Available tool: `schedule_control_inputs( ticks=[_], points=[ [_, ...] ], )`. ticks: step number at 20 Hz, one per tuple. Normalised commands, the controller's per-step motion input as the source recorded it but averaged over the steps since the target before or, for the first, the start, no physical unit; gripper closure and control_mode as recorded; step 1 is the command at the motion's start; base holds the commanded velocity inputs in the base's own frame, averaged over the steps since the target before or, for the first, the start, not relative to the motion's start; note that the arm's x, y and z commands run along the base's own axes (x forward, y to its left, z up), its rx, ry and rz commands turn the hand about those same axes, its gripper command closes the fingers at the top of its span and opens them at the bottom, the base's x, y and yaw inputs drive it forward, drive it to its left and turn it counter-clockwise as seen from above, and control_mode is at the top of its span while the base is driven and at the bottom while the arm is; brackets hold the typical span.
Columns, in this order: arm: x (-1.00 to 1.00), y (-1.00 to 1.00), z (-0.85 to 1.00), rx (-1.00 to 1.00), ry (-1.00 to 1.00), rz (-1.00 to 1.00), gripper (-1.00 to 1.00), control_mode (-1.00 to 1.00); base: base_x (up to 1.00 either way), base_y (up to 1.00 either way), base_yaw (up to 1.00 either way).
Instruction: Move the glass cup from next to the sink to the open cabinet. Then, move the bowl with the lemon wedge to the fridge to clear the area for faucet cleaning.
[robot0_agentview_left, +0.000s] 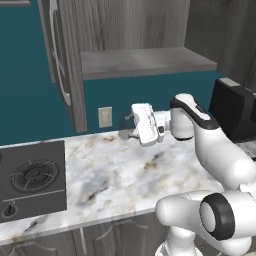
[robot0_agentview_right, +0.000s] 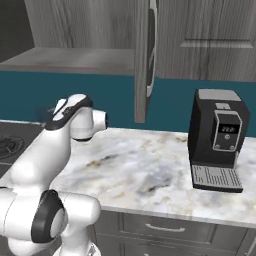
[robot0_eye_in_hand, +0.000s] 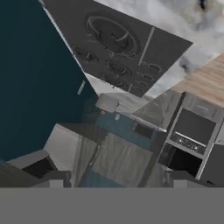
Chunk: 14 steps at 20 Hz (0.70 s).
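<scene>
Gripper (robot0_agentview_left: 124, 133) hovering spread-jawed, holding the glass cup, over marble counter (robot0_agentview_left: 125, 175).
You are reaching left; keep it level, below the open cabinet (robot0_agentview_left: 145, 60) shelf.

The white arm rises from the base, bends at a dark-banded elbow and reaches forward with its wrist turned level, pointing leftward. The gripper (robot0_agentview_left: 126, 131) hangs sideways, jaws standing wide apart with the glass cup between them. Its 2 dark fingertips (robot0_eye_in_hand: 52, 178) show at the hand view's bottom.
</scene>
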Motion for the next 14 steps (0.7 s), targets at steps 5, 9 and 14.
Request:
schedule_control_inputs(
  ticks=[5,9,14],
  points=[
    [-0.48,-0.07,1.00,0.02,0.01,-0.34,1.00,-1.00,0.00,0.00,0.00],
    [-0.42,-0.34,1.00,0.04,0.24,-0.45,1.00,-1.00,0.00,0.00,0.00],
    [-0.20,-0.48,1.00,0.04,0.23,-0.40,1.00,-1.00,0.00,0.00,0.00]
  ],
)
